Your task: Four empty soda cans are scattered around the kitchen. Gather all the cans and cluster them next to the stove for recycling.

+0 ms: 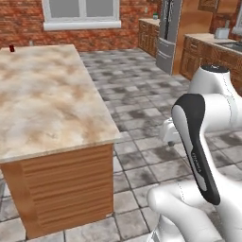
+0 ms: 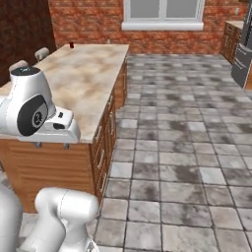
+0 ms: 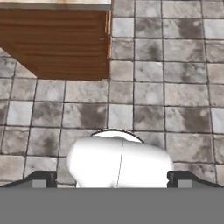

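Observation:
One small red soda can (image 1: 12,48) stands at the far corner of the beige marbled island counter (image 1: 42,99); the right base view has the same can (image 2: 72,45) near the island's (image 2: 83,83) back edge. My gripper (image 2: 51,145) hangs over the floor by the island's near end, pointing down, far from the can. In the hand view the gripper (image 3: 111,179) is open, its two dark fingertips (image 3: 41,179) wide apart with nothing between them above grey tiles. The hand (image 1: 169,134) peeks out behind my arm in the left base view. The stove is out of view.
The island's wooden end panel (image 3: 61,43) is close to the hand. Open grey tile floor (image 2: 187,123) stretches to the right. A stainless fridge (image 1: 168,38) and wooden cabinets (image 1: 208,59) line the far right wall. Two stools (image 2: 42,53) stand behind the island.

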{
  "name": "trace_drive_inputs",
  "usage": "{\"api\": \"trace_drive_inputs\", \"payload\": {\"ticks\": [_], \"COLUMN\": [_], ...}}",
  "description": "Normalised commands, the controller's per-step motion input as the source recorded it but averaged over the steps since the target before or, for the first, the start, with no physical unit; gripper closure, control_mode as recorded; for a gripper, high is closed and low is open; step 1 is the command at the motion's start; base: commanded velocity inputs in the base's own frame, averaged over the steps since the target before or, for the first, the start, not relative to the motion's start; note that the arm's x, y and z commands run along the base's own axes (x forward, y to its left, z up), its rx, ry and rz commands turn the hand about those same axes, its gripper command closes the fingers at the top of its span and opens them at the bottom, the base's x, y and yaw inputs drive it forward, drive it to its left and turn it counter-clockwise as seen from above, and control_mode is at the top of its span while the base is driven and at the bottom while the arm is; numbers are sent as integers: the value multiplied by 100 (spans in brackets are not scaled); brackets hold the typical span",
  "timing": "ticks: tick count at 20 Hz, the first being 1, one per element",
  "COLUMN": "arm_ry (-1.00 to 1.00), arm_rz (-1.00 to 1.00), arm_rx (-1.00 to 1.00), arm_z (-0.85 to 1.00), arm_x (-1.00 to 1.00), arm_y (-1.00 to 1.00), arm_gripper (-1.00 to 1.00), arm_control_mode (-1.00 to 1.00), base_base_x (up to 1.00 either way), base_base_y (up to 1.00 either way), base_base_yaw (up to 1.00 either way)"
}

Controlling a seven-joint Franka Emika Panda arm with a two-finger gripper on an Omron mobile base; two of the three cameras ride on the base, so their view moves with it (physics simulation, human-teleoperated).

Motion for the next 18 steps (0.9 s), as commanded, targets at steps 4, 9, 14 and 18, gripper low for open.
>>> {"api": "trace_drive_inputs", "payload": {"ticks": [4,9,14,18], "arm_ry": [0,0,0,0], "arm_rz": [0,0,0,0], "arm_rx": [0,0,0,0], "arm_z": [0,0,0,0], "arm_x": [0,0,0,0], "arm_y": [0,0,0,0], "arm_gripper": [-100,-100,-100,-100], "arm_control_mode": [100,100,100,100], "base_base_x": [6,-6,-6,-13], "base_base_y": [71,90,96,96], "base_base_yaw": [-22,-9,-7,-5]}}
